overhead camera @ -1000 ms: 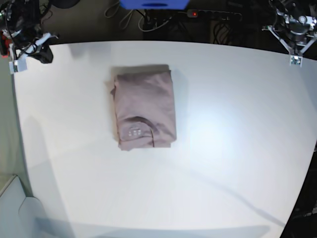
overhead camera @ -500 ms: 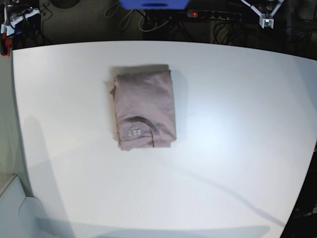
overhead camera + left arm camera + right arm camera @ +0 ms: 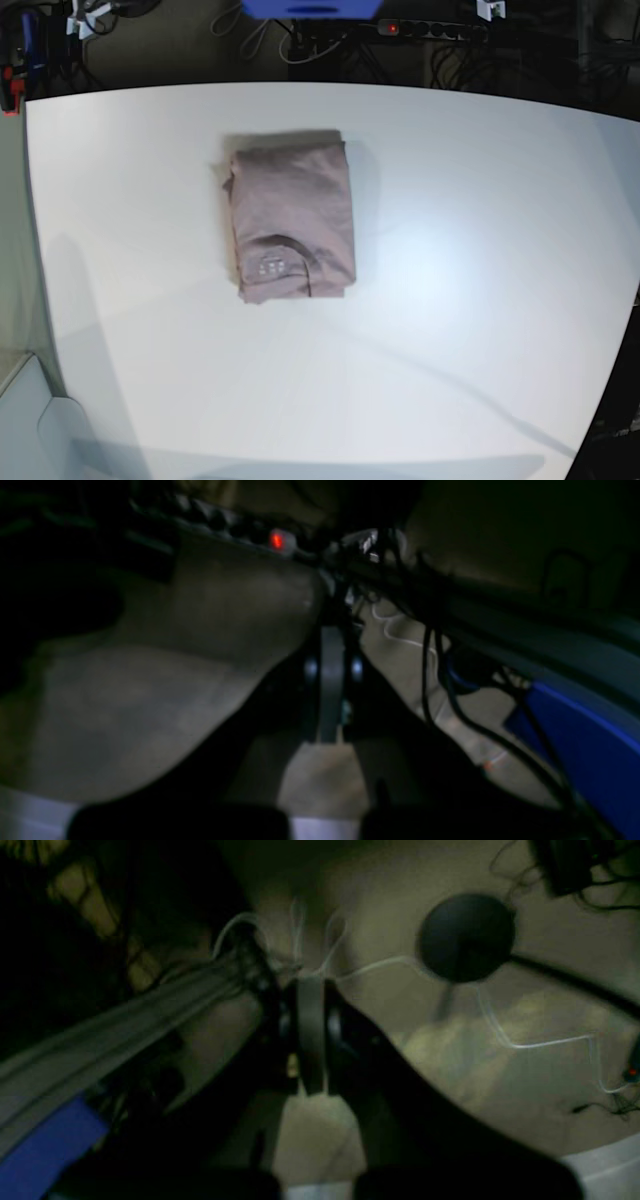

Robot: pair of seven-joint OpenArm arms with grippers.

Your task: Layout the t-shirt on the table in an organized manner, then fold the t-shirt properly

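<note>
At the far left corner of the base view, the right gripper (image 3: 311,1035) is hanging off the table (image 3: 480,300), its fingers pressed together and carrying nothing. Left of the table's centre, the t-shirt (image 3: 292,222) is lying as a compact rectangle, its neck label facing up at the near end and its edges roughly square. At the far right corner, the left gripper (image 3: 331,690) is likewise sitting closed and empty above the dark floor and cables. The fold is looking finished, so the job in hand appears to be parking both arms well apart from the cloth, without brushing or dragging the neat bundle.
</note>
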